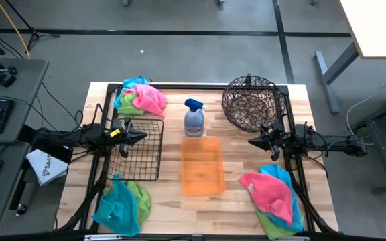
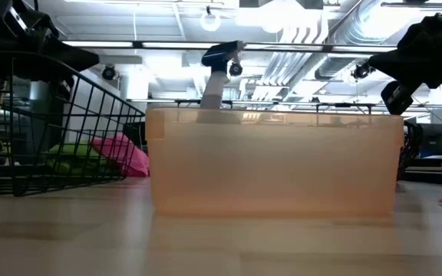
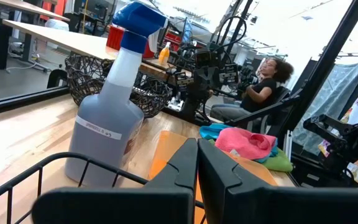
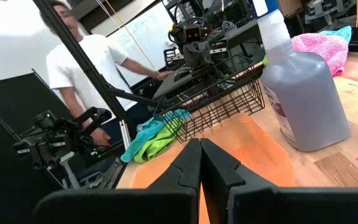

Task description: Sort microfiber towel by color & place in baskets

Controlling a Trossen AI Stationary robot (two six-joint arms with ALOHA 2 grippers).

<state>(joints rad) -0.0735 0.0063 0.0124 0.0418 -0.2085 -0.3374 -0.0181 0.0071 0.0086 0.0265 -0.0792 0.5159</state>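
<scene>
**Q:** ok so where are your grippers and which towel pile is closest?

**A:** Both arms are parked mid-table, pointing at each other across the orange tray [image 1: 202, 165]. My left gripper [image 1: 139, 136] hangs over the black wire-grid basket [image 1: 143, 163], fingers pressed together, holding nothing. My right gripper [image 1: 253, 141] sits just in front of the round brown wire basket [image 1: 250, 102], fingers also pinched together and empty.

None of the towels are sorted yet, as far as I can see. There are three mixed heaps: the far-left pile [image 1: 139, 98] (pink, green, a bit of cyan) behind the black basket, the near-left pile [image 1: 121, 203] (cyan over green) in front of it, and the near-right pile [image 1: 272, 197] (pink on top, cyan and green under).

**Q:** so who goes first?

**A:** My guess is the right arm. The near-right heap lies close to its gripper, toward the front edge and slightly outboard, so it's a swing back toward the near edge plus a drop. The heap runs diagonally toward the front-right corner. The left arm has a pile on either side, the far-left one nearer.

**Q:** anything you can't see?

**A:** How many cloths each heap has; the lower layers are buried. The near-right pile's green edge is cut off at the bottom of the overhead view. The spray bottle [image 1: 194, 119] also blocks part of both wrist views.
</scene>
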